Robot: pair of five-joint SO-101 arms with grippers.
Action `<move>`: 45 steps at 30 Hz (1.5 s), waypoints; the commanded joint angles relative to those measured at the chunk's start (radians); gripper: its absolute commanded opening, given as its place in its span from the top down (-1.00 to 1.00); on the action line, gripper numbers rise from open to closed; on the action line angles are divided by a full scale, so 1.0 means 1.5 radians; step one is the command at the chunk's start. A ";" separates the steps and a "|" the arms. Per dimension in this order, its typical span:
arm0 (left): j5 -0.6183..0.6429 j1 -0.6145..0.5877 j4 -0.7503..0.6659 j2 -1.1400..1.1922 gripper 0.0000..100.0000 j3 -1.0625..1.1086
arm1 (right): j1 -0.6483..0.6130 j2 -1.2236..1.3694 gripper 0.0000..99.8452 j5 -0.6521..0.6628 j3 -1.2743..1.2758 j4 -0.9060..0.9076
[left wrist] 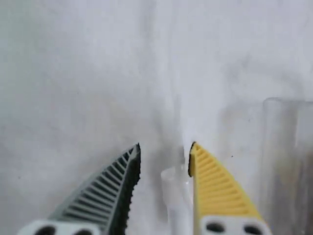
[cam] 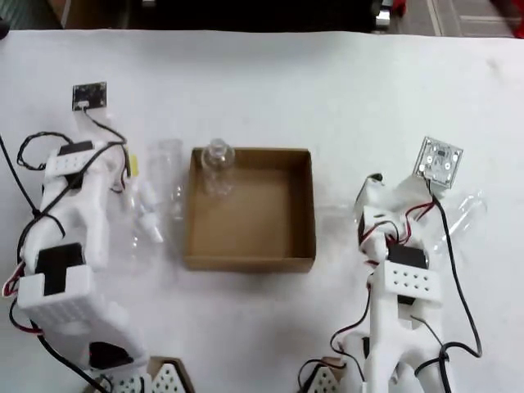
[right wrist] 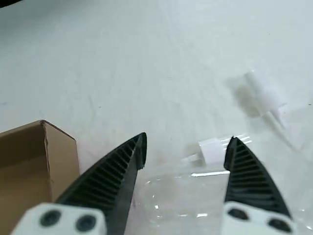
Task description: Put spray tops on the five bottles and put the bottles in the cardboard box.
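The cardboard box [cam: 250, 246] sits mid-table, and one clear bottle with a spray top [cam: 218, 164] stands in its far left corner. Left of the box lie clear bottles [cam: 170, 176] and loose white spray tops [cam: 149, 214]. My left gripper [left wrist: 165, 147] is open just above the table, with a white spray top [left wrist: 175, 198] between its fingers, close to the yellow finger [left wrist: 215, 186]. A clear bottle [left wrist: 288, 161] lies beside it. My right gripper [right wrist: 187, 138] is open over a lying clear bottle [right wrist: 190, 196] and a loose white spray top. Another spray top [right wrist: 261, 93] lies beyond.
More clear bottles [cam: 458, 213] lie right of the right arm [cam: 401, 278]. The box corner [right wrist: 34, 166] is near the right gripper. Two small boards with cables [cam: 88, 95] [cam: 440, 160] sit on the arms, and the far side of the white tablecloth has free room.
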 commanded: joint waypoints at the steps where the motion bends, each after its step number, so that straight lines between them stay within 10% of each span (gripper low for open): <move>1: 0.009 -0.001 -0.011 -0.014 0.70 -0.032 | 0.005 0.001 0.53 0.002 -0.005 -0.016; 31: 0.001 0.044 0.154 -0.257 0.96 -0.050 | 0.005 0.001 0.53 0.002 -0.005 -0.016; 45: -0.704 0.146 0.551 -0.362 0.86 -0.016 | 0.005 0.001 0.53 0.002 -0.005 -0.016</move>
